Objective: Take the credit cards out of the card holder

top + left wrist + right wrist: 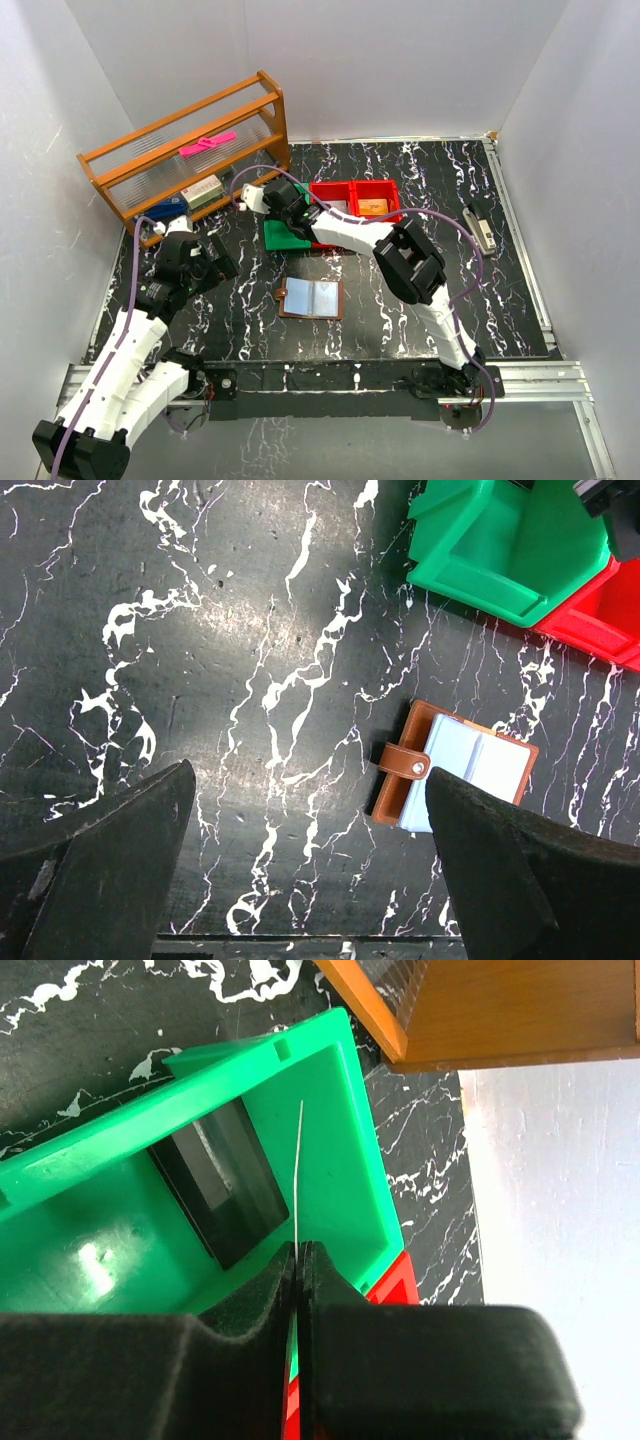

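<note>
Obs: left gripper (310,775) faces down, jaws spread wide. Right arm reaches far forward-left; right gripper (300,1250) pinched tight on a credit card (300,1160), edge-on.

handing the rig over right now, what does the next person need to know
Left gripper: open, empty, above the table, left of the card holder.
Right gripper: fingers shut on a thin card, seen edge-on over the green bin; colour cannot be told.
Card holder: lies open on the table, pale blue inside up.
Done: one card is out. An orange flat item in a red bin may be another.
Left: release the card, then check the holder; whether cards remain inside cannot be told.
</note>
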Available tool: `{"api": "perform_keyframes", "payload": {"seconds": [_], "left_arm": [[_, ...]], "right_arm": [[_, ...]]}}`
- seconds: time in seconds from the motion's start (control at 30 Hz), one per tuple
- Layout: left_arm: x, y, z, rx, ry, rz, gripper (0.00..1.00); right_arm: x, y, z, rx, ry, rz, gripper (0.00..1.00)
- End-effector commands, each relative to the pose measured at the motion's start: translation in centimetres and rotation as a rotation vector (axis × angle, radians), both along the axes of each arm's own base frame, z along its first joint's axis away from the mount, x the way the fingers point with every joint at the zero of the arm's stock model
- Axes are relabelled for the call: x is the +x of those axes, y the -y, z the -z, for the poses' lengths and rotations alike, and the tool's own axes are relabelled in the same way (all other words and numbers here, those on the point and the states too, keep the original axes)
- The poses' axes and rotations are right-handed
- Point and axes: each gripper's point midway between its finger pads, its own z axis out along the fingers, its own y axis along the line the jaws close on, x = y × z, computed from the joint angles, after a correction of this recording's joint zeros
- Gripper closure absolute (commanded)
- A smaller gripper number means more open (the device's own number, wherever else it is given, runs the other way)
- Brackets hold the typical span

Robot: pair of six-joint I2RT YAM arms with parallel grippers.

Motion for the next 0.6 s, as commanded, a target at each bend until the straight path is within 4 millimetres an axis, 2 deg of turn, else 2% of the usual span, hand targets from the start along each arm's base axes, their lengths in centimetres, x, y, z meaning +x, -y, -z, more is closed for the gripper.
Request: {"api": "perform_keyframes", "payload": {"seconds": [0.0, 0.37, 0.57], "left_arm": [[-0.1, -0.5, -0.9, 0.025, 0.022, 0.006, 0.01], [-0.2, -0.8, -1.3, 0.028, 0.047, -0.006, 0.01], [-0.2, -0.9, -1.5, 0.026, 0.059, -0.007, 0.01]], "right_arm": [[0.9, -1.1, -1.4, 0.013, 0.037, -0.065, 1.0], [2.1, -1.3, 0.0, -0.033, 0.051, -0.054, 0.98], [2.2, -1.2, 1.0, -0.038, 0.043, -0.04, 0.93]]}}
